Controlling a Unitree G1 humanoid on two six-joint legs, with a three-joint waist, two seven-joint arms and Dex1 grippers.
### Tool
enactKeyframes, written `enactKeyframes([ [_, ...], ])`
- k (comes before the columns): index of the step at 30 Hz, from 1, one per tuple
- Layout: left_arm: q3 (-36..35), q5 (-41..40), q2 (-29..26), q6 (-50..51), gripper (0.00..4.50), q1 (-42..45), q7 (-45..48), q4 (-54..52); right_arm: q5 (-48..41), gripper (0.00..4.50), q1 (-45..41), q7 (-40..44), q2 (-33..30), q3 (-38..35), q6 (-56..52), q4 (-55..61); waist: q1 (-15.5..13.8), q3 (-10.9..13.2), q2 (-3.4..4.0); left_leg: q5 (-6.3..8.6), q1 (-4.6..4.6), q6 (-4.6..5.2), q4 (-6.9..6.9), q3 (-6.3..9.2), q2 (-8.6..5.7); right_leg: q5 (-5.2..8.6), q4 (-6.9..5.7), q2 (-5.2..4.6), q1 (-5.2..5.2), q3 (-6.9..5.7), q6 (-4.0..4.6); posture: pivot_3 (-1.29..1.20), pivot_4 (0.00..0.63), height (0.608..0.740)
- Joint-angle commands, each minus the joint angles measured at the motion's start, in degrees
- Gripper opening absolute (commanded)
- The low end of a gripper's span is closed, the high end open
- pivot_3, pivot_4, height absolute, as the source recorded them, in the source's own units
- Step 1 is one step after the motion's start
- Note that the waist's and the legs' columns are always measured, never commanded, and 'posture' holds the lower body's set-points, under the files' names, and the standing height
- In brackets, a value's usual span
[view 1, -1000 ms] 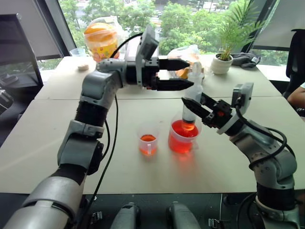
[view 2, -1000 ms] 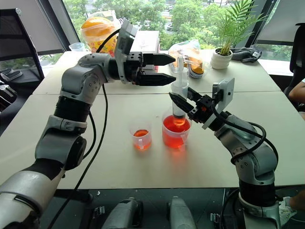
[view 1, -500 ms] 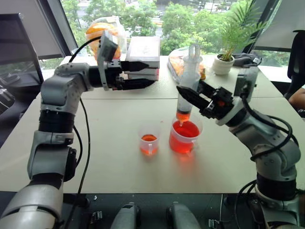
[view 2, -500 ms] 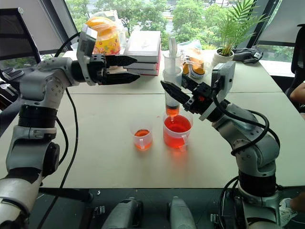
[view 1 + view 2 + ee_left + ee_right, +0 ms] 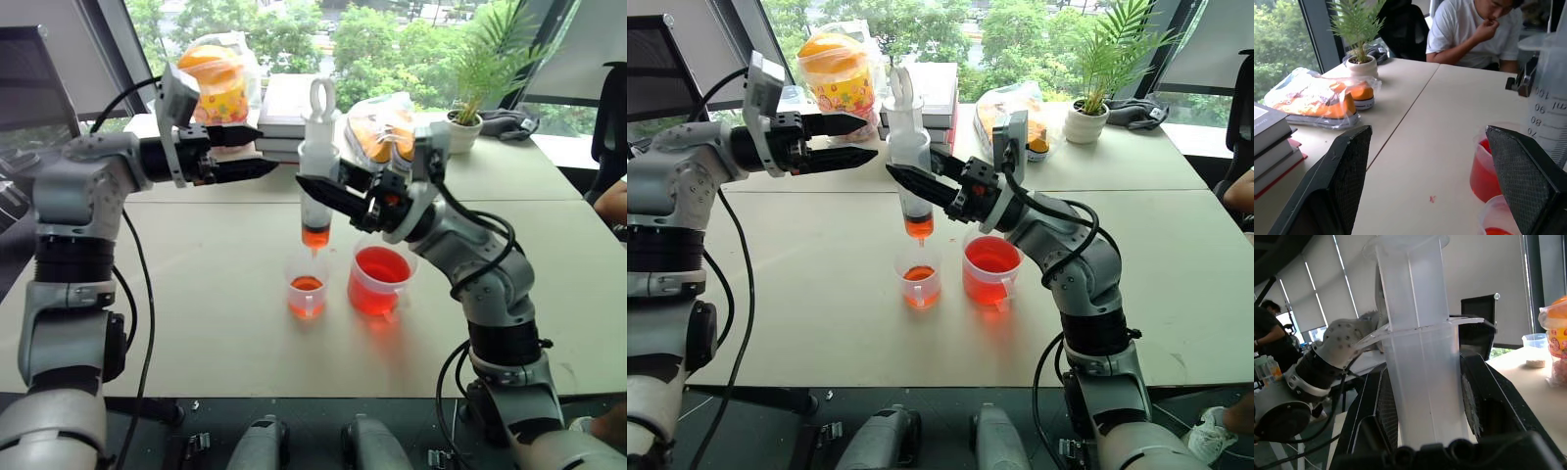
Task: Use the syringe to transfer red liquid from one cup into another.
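My right gripper (image 5: pixel 319 180) is shut on the syringe (image 5: pixel 315 162), holding it upright by the barrel. The plunger is drawn up, and red liquid (image 5: pixel 313 236) fills the bottom of the tube. Its tip hangs just above the smaller cup (image 5: pixel 306 290), which holds a little red liquid. The larger cup (image 5: pixel 380 280), well filled with red liquid, stands just right of it. My left gripper (image 5: pixel 265 150) is open and empty, level with the syringe and to its left. In the right wrist view the syringe (image 5: pixel 1422 362) stands between the fingers (image 5: pixel 1382 416). The left wrist view shows fingers (image 5: pixel 1347 181) wide apart.
At the back of the table lie a stack of books (image 5: pixel 286 106), an orange snack bag (image 5: pixel 211 78), a packet of orange items (image 5: pixel 387 122) and a potted plant (image 5: pixel 457 131). A person (image 5: pixel 1474 29) sits beyond the table's far right end.
My right gripper lifted the syringe out of the larger cup and carried it left, over the smaller cup. My left gripper swung away to the left, still open.
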State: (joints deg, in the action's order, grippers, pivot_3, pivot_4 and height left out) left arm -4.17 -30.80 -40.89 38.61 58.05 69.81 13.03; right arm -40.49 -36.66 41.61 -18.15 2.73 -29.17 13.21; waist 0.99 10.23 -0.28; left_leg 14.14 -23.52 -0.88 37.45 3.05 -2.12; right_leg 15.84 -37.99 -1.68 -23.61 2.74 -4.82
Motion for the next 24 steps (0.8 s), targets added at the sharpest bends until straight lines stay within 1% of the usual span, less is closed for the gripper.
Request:
enactKeyframes([
  [1, -2.79, -4.15, -1.63, 3.88, 3.81, 0.98, 0.74, -3.51, 2.81, 1.42, 1.26, 2.48, 0.81, 1.41, 4.01, -0.12, 0.06, 0.00, 0.00, 0.00, 0.00, 0.00, 0.00, 0.00, 0.00, 0.00, -0.01, 0.01, 0.00, 0.00, 0.00, 0.00, 0.150, 0.740],
  [4, -3.19, -6.12, -1.56, 5.96, 3.81, 1.24, 0.80, -4.66, 4.40, 1.42, 2.71, 3.21, 1.33, 2.17, 5.29, -0.90, 0.10, 0.00, 0.00, 0.00, 0.01, -0.01, 0.01, 0.00, 0.00, 0.00, -0.05, 0.02, -0.02, 0.00, 0.00, 0.00, 0.150, 0.740],
  [7, -2.56, -6.85, 0.23, 6.31, 3.81, 2.20, -0.07, -4.42, 5.39, 1.42, 3.39, 3.45, 1.68, 2.42, 5.75, -1.02, -0.01, 0.00, 0.00, -0.01, 0.02, -0.02, 0.02, 0.01, 0.01, 0.00, -0.06, 0.02, -0.02, 0.00, 0.00, 0.00, 0.150, 0.740],
  [14, -0.05, -5.67, 5.08, 4.87, 3.81, 3.13, -1.69, -3.46, 6.07, 1.42, 3.74, 3.31, 2.26, 2.28, 5.31, -0.15, 0.00, 0.00, 0.00, -0.01, 0.02, -0.03, 0.04, 0.01, 0.00, 0.00, -0.06, 0.02, -0.01, 0.00, 0.00, 0.00, 0.150, 0.740],
  [19, 2.00, -4.15, 7.44, 2.83, 3.81, 3.28, -1.87, -3.43, 6.18, 1.42, 3.82, 3.10, 2.40, 2.17, 4.84, 0.38, 0.07, 0.00, 0.00, -0.02, 0.02, -0.03, 0.03, 0.00, 0.00, 0.00, -0.07, 0.02, -0.03, 0.02, 0.00, 0.00, 0.150, 0.740],
  [20, 2.12, -4.14, 7.97, 2.66, 3.58, 3.42, -1.88, -3.42, 6.22, 1.42, 3.82, 3.05, 2.45, 2.17, 4.78, 0.43, 0.06, 0.00, 0.00, -0.02, 0.02, -0.03, 0.03, 0.00, 0.00, 0.00, -0.07, 0.02, -0.04, 0.02, 0.00, 0.00, 0.150, 0.740],
  [22, 2.14, -4.27, 8.86, 2.60, 2.91, 3.85, -2.33, -3.29, 6.21, 1.42, 3.83, 2.98, 2.49, 2.16, 4.61, 0.61, 0.03, 0.00, 0.00, -0.02, 0.02, -0.03, 0.03, 0.01, 0.00, 0.00, -0.07, 0.02, -0.03, 0.02, 0.00, 0.00, 0.150, 0.740],
  [24, 2.08, -4.57, 9.33, 2.71, 1.94, 4.04, -2.26, -3.43, 6.22, 1.42, 3.77, 2.89, 2.59, 2.19, 4.46, 0.67, 0.02, 0.00, 0.00, -0.02, 0.01, -0.03, 0.03, 0.00, 0.00, 0.00, -0.07, 0.01, -0.02, 0.02, 0.00, 0.00, 0.150, 0.740],
])
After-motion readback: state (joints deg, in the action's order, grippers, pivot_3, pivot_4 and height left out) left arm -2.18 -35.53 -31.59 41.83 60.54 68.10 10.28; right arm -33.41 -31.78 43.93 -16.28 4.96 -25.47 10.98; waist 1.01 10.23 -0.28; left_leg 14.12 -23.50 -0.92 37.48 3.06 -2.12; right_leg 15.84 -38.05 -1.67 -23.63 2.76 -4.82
